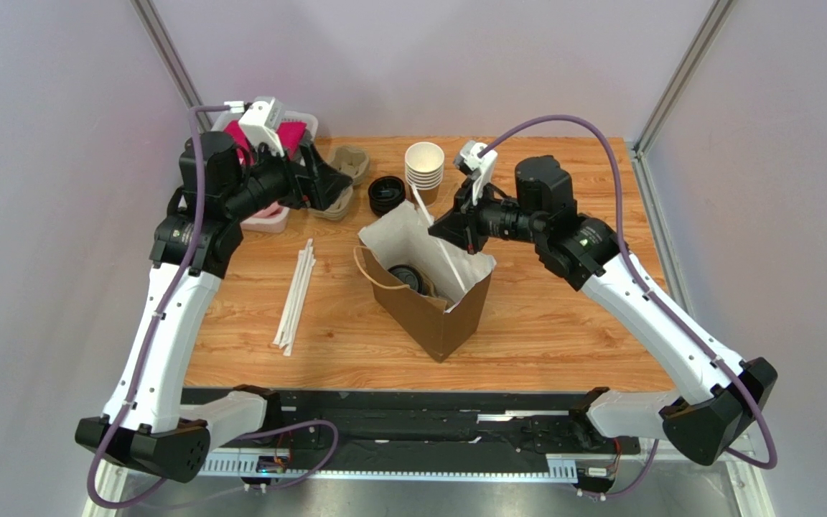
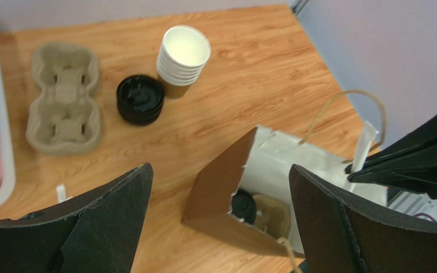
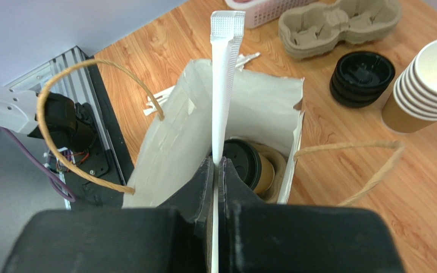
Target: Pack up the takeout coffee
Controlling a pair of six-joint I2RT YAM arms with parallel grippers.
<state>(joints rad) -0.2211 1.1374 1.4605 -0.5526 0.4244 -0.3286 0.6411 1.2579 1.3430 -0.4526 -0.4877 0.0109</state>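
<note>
1. The brown paper bag point(image 1: 429, 285) stands open on the wooden table point(image 1: 558, 312), with its twine handles splayed outward.
2. The takeout coffee point(image 3: 248, 165) sits upright at the bottom of the bag with its black lid facing up. It appears to be nested in a tan pulp holder.
3. The right gripper point(image 3: 218, 170) hangs over the bag's mouth, its fingers pressed together on a paper-wrapped straw point(image 3: 223, 85). The straw juts past the fingertips across the bag's opening.
4. The left gripper point(image 2: 219, 170) is raised off to the bag's left rear, well apart from it. Its fingers are spread wide and nothing is between them.
5. Behind the bag stands a stack of lidless cups point(image 1: 424, 167).
6. A pile of black lids point(image 1: 387, 194) lies behind the bag, just left of the cup stack. A pulp cup carrier point(image 1: 348, 172) lies farther left.
7. Left of the bag, a bundle of loose wrapped straws point(image 1: 294, 296) lies flat on the table.
</note>
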